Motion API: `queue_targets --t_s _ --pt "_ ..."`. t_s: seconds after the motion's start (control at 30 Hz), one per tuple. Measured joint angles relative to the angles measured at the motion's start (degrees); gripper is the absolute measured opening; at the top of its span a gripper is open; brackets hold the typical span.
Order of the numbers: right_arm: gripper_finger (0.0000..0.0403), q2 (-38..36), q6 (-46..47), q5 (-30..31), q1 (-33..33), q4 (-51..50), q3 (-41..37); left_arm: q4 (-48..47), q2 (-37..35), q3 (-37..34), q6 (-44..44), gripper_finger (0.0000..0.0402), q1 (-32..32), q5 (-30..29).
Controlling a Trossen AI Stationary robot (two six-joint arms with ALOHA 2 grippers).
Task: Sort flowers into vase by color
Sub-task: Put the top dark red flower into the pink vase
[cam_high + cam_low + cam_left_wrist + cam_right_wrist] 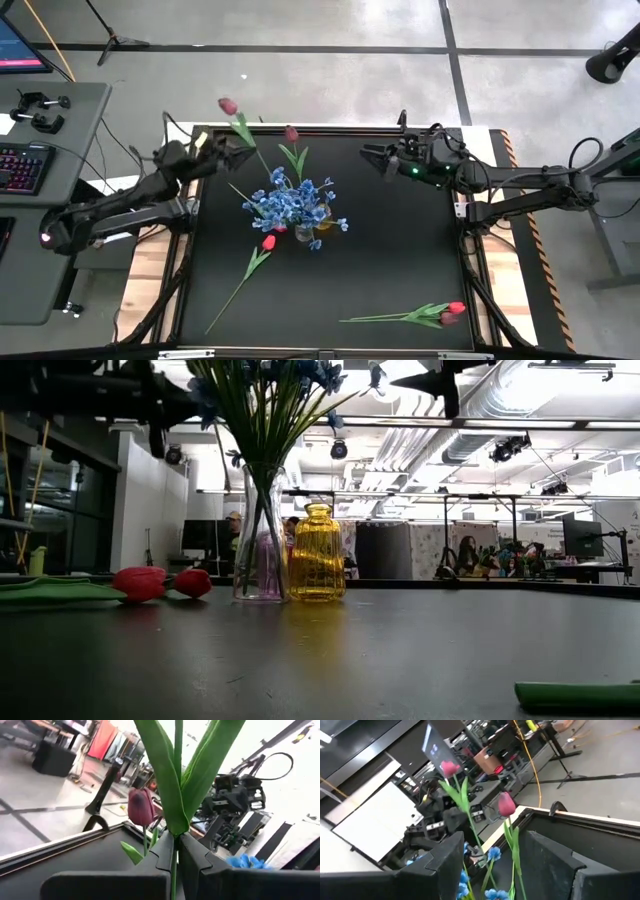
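My left gripper [240,150] is over the table's far left part, shut on a dark maroon tulip whose blossom [228,105] points past the far edge. A second maroon tulip [291,133] stands upright beside the bunch of blue blossoms [295,205]; which vase holds it, I cannot tell. The blue bunch's stems sit in the clear glass vase [260,540], next to a yellow vase [316,552]. Two red tulips lie flat on the table, and more red tulips [450,312] lie near the near right corner. My right gripper [368,155] hovers open to the right of the flowers. My left gripper pinches the maroon tulip's thin stem [174,851] between its two fingers, just below where the long leaves [170,795] branch off. The fingers lie across the stem. The blossom end is lifted clear, and the lower stem [262,165] slants toward the blue bunch, its end hidden.
The black table top [400,260] is bare between the vases and the right edge. A green leaf [575,695] lies close to the low camera. Desks with a keyboard [20,165] stand left of the table. People and furniture show in the room behind.
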Motion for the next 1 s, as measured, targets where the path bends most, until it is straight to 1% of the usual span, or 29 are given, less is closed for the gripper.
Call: queue_targets --t_s 0.07,0.2,0.33,0.43,0.67,0.73,0.87,1.0 --pt "0.0204 0.0 0.8 0.4 0.0 -0.5 0.0 2.5 0.5 -1.6 0.1 0.0 -1.8 -0.9" --pt "0.0204 0.0 2.2 2.3 0.0 -1.9 0.0 5.8 3.5 -2.0 2.5 0.0 -5.4 -1.3" --pt "0.0204 0.0 2.6 4.3 0.0 -2.4 0.0 14.4 8.4 -2.1 6.4 0.0 -8.0 -2.9" --pt "0.0204 0.0 2.8 4.8 0.0 -2.3 0.0 19.8 12.2 -2.0 8.8 0.0 -9.0 -4.5" --pt "0.0204 0.0 3.4 4.8 0.0 -2.3 0.0 21.3 20.5 -2.0 10.6 0.0 -10.9 -4.7" --pt "0.0204 0.0 3.4 4.8 0.0 -2.3 0.0 24.0 22.6 -2.0 10.9 0.0 -11.7 -5.6" --pt "0.0204 0.0 3.3 4.8 0.0 -2.3 0.0 32.4 26.1 -2.0 10.9 0.0 -12.7 -6.1" --pt "0.0204 0.0 3.2 4.8 0.0 -2.5 0.0 35.6 28.3 -2.0 10.2 0.0 -13.4 -6.5"
